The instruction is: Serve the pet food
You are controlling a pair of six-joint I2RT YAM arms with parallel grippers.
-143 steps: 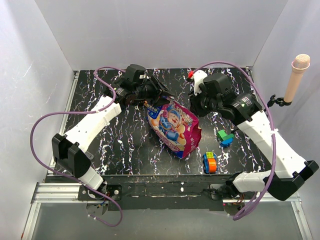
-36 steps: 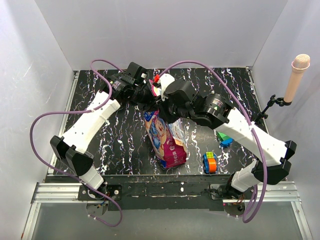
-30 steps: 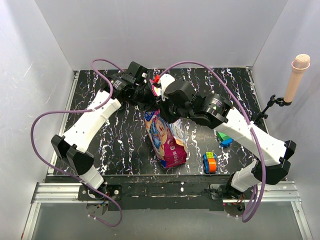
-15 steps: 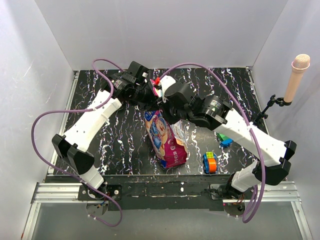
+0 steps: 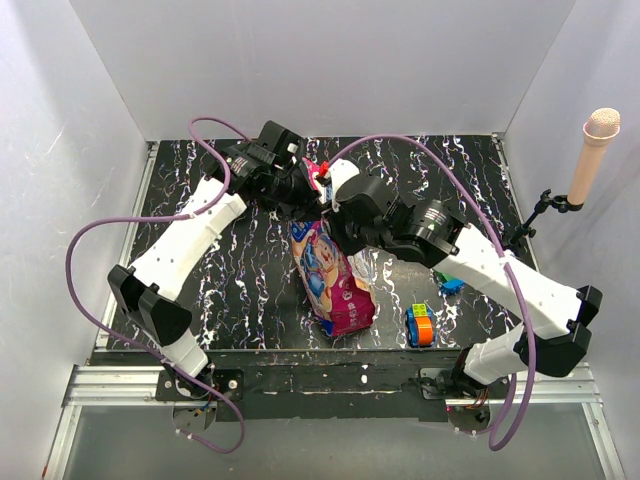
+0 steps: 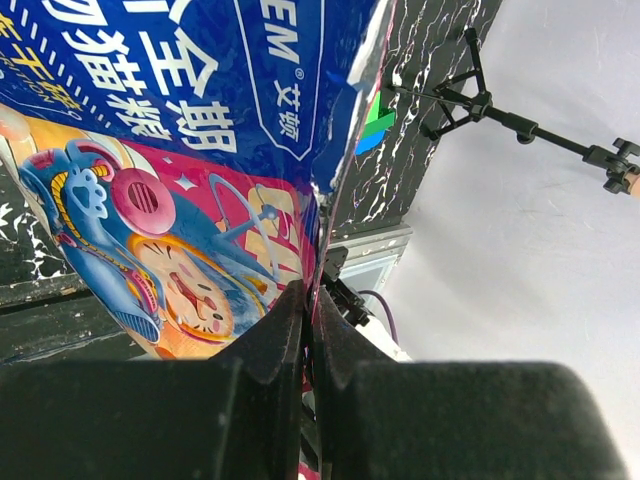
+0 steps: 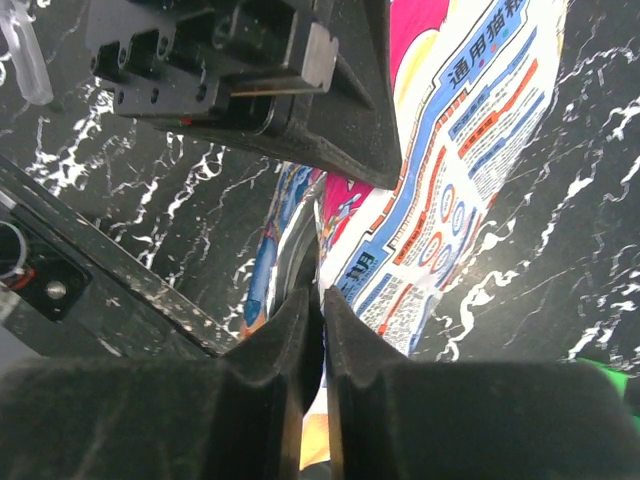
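Observation:
The glossy magenta-and-blue cartoon-printed bag (image 5: 335,280) stands on the black marbled table (image 5: 220,270), its top towards the back. My left gripper (image 5: 300,198) is shut on the side edge of the bag from the left. In the left wrist view the gripper (image 6: 310,296) pinches the thin edge of the bag (image 6: 200,150). My right gripper (image 5: 335,218) is shut on the same side edge from the right. In the right wrist view the gripper (image 7: 322,296) clamps the edge of the bag (image 7: 470,150). No kibble shows; it is hidden inside the bag.
A green-and-blue toy block (image 5: 450,281) and an orange-blue-green block (image 5: 420,325) lie right of the bag. A microphone (image 5: 594,150) on a black stand (image 6: 500,112) stands at the right wall. White walls close in three sides.
My right arm has swung left from the back right onto the bag's side edge beside the left gripper. The bag has turned narrower and more upright. Over the last second little has moved.

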